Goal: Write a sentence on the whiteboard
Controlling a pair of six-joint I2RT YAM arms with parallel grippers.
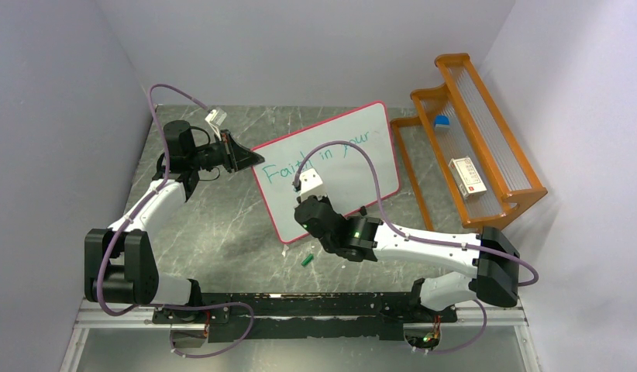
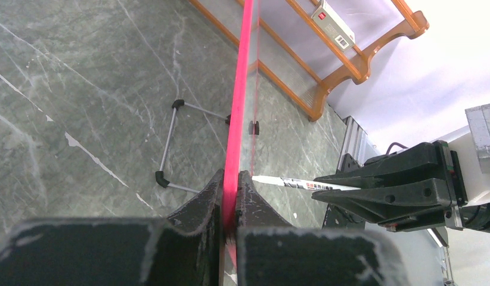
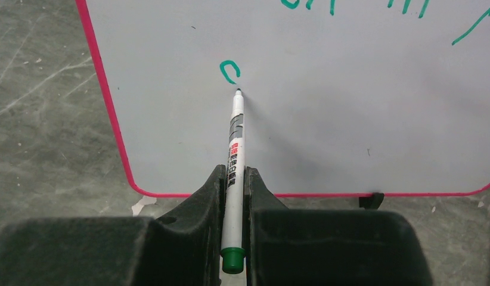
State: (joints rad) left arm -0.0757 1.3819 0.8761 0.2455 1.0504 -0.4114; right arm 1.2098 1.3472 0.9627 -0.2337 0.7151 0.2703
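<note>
Okay, my right claw is clenched on the slim white marker with the green end. Its tip is right up against the large rounded whiteboard with the thin pink-red frame, just below a fresh green hook-shaped stroke. The whiteboard stands propped mid-table between my arms. On top, the green handwritten sentence reads "Faith in your", so I judge the hook to be the start of line two. My left claw is pinched shut on the frame's edge, steadying it.

Here's what worries me. If I press too hard, the whiteboard rocks back on its thin wire stand, or the frame slides through the left claw's pads. The marker could also creep down between my fingers under load, and then the strokes go faint. Line two sits nearer line one (there's plenty of white above the bottom frame), so tall letters may run into line one. The loose green cap lies on the grey marbled table near my right arm, and a wide sweep could knock it.
</note>
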